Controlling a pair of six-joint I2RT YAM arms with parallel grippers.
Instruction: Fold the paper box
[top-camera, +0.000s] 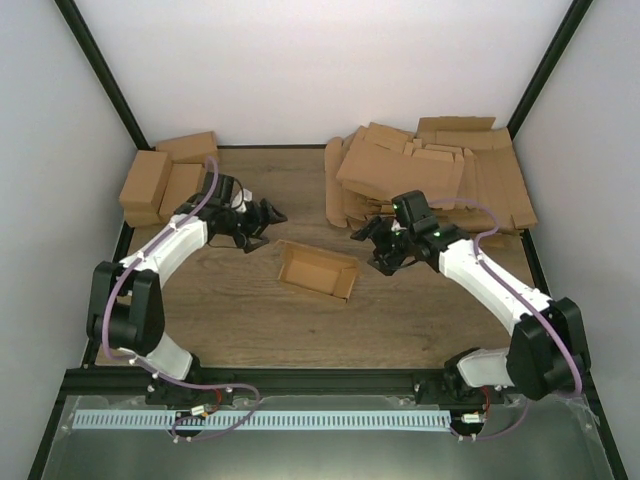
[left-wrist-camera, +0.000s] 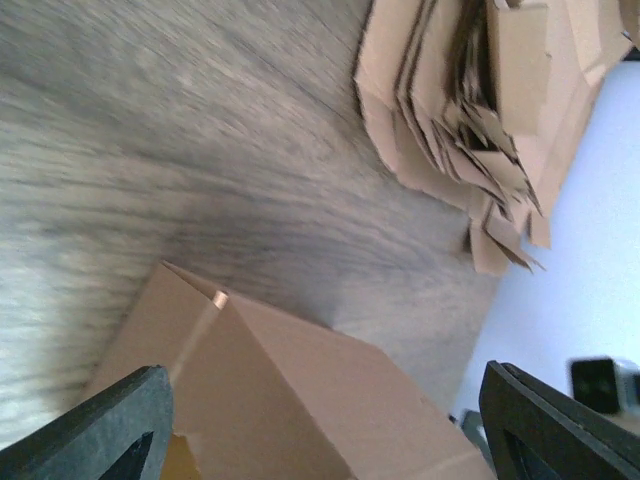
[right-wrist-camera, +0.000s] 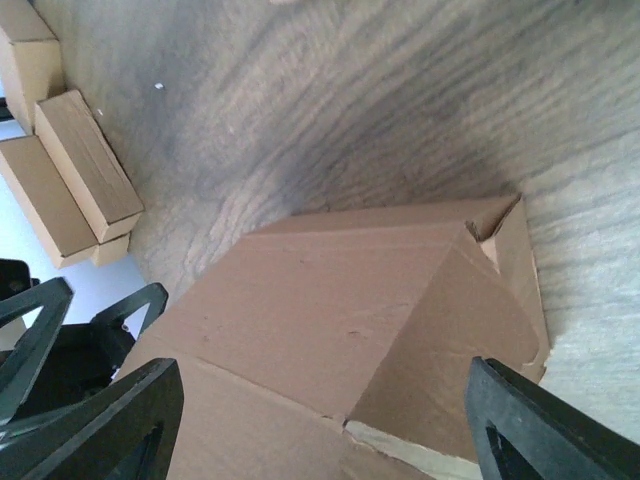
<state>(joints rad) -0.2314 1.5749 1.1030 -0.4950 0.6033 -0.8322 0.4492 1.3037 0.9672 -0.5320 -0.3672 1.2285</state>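
The paper box (top-camera: 318, 270) lies on the wooden table (top-camera: 240, 320) between the two arms, a small brown carton with its hollow side up and a flap at its right end. My left gripper (top-camera: 272, 222) hovers just up-left of it, jaws wide, nothing in them. My right gripper (top-camera: 366, 242) hovers just right of it, also open and empty. In the left wrist view the box (left-wrist-camera: 300, 400) fills the bottom between the dark fingers (left-wrist-camera: 110, 425). The right wrist view shows the box's outer wall and end flap (right-wrist-camera: 330, 320) below the spread fingers (right-wrist-camera: 550, 425).
A big heap of flat cardboard sheets (top-camera: 430, 175) covers the back right and appears in the left wrist view (left-wrist-camera: 470, 100). Three small folded cartons (top-camera: 165, 180) stand at the back left, also in the right wrist view (right-wrist-camera: 70, 170). White walls enclose the table.
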